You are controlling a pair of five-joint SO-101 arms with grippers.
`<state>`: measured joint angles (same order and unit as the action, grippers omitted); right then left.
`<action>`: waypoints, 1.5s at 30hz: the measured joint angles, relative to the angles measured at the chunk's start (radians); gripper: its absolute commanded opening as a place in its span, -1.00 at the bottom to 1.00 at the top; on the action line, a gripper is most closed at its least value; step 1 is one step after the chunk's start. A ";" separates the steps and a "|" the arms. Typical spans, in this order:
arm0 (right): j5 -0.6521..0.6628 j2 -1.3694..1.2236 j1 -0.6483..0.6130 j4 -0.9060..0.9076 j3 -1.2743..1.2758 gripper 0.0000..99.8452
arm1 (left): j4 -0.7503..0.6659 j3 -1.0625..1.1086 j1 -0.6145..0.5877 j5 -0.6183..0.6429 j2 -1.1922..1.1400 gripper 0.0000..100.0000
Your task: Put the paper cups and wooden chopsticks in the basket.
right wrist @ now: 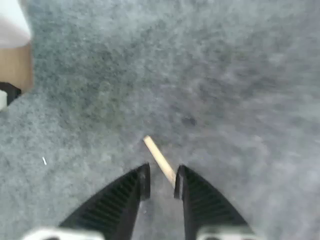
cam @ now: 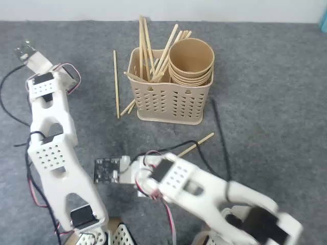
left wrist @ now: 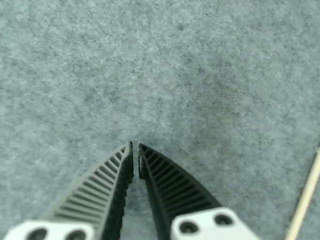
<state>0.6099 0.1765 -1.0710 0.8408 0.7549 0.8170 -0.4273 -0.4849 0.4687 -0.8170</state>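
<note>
Left gripper (left wrist: pixel 135 147): fingers clenched, ribbed pads all but touching, nothing between them. You have it hanging over bare grey carpet (cam: pixel 265 76), far to the left of the basket (cam: pixel 168 102). A pale stick (left wrist: pixel 306 200) crosses the edge of its wrist view; you cannot tell which one it is.

Right gripper (right wrist: pixel 161 175): fingers parted by a narrow gap. The loose chopstick (right wrist: pixel 160 157) runs into that gap and lies against one fingertip, with space left on its other side, so you do not have it clamped. In the high view the same stick lies at a slant on the carpet in front of the basket, its lower end passing under the right arm.

Basket: upright near the far side of the table. The paper cups (cam: pixel 191 56) sit stacked in its right compartment. A bundle of chopsticks (cam: pixel 150 56) stands tilted in the left compartment.

Outside the basket: a long chopstick (cam: pixel 116 84) lies on the carpet just left of it, and a short stick (cam: pixel 129 107) lies at its front left corner.
</note>
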 measured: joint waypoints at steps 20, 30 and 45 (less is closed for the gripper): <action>0.002 -0.308 0.028 0.040 -0.224 -0.98 | 0.000 0.000 0.003 -0.002 0.000 -0.97; -0.081 -0.068 0.074 0.149 -0.190 -0.98 | 0.000 0.000 -0.054 0.081 0.000 -0.97; -0.387 0.405 0.150 -0.201 0.100 -0.98 | 0.000 0.000 -0.080 0.167 0.000 -0.97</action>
<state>0.2232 0.5815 -0.9206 0.6398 0.8546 0.8170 -0.4273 -0.5646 0.6360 -0.8170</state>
